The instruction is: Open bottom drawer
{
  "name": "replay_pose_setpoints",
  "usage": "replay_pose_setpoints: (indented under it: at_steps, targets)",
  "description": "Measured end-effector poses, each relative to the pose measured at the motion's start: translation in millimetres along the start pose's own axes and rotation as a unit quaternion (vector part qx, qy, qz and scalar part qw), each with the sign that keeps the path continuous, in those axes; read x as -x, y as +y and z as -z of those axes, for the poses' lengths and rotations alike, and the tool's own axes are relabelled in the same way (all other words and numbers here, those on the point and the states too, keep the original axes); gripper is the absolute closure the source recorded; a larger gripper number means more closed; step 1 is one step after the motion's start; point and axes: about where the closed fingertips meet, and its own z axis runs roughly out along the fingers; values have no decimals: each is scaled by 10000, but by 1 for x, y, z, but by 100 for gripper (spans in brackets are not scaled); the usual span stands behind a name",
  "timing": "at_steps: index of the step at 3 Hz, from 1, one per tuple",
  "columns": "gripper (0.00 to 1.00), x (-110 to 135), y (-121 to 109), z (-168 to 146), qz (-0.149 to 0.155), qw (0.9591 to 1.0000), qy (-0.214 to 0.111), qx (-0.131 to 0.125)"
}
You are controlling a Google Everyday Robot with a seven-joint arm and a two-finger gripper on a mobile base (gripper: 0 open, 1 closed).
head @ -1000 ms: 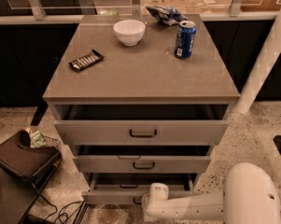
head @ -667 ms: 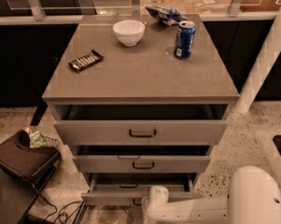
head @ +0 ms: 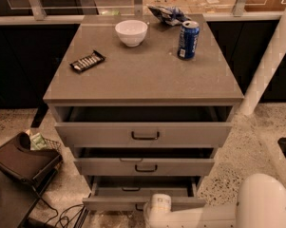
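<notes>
The grey cabinet (head: 142,75) has three drawers, all pulled out partway. The bottom drawer (head: 109,202) is the lowest one, with a flat grey front sticking out furthest, near the floor. Its dark bar handle is mostly hidden behind my arm. My white arm (head: 199,215) reaches in from the lower right, and its wrist (head: 157,207) is right in front of the bottom drawer's middle. The gripper (head: 141,208) is at the handle, hidden by the wrist. The middle drawer (head: 145,166) and top drawer (head: 145,135) sit above with their handles showing.
On the cabinet top are a white bowl (head: 131,32), a blue can (head: 188,39), a dark snack bar (head: 87,61) and a crumpled bag (head: 167,14). A dark bag (head: 23,163) and cables lie on the floor at left. A white post (head: 268,65) stands at right.
The bottom drawer has come out a little further towards me. My arm has drawn back slightly with it.
</notes>
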Motion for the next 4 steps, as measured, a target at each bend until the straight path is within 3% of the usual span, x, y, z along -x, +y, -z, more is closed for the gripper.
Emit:
replay_pose_setpoints:
  at_steps: [3, 4]
  targets:
    - [100, 3, 13, 8, -94, 9998, 48, -142]
    - [100, 7, 28, 15, -201, 9992, 127, -314]
